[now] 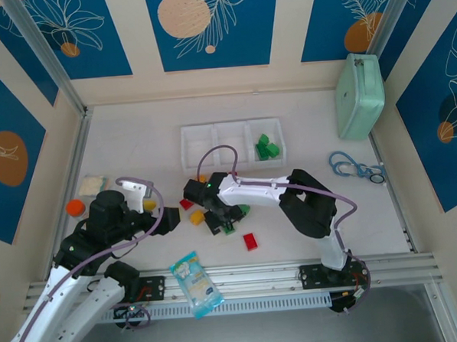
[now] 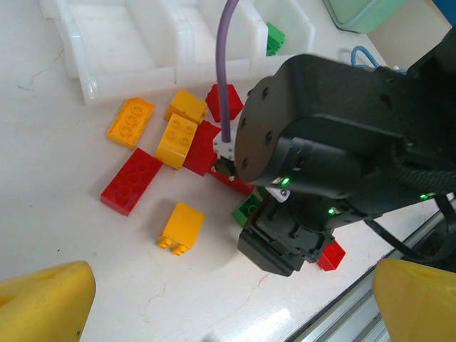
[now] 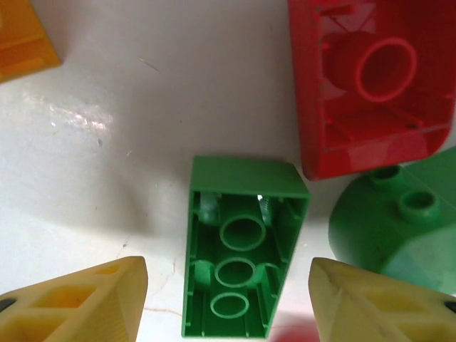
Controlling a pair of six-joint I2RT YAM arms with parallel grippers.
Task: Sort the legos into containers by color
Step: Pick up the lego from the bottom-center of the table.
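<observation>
Near the table's front edge, right gripper [image 3: 226, 292] straddles upside-down green brick [image 3: 242, 214], jaws half open, not gripping. Best to centre, lower, squeeze long sides, avoid red brick [image 3: 370, 85]. Tray [image 1: 187, 150] toward far edge. Left gripper [image 2: 235, 313] jaws wide.

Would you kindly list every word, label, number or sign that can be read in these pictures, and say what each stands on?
No text reads clearly anywhere.
The light-blue plastic packet: printed marks, too small and blurred to read.
The upturned green plastic brick and the yellow-orange studded brick: no lettering to make out.
</observation>
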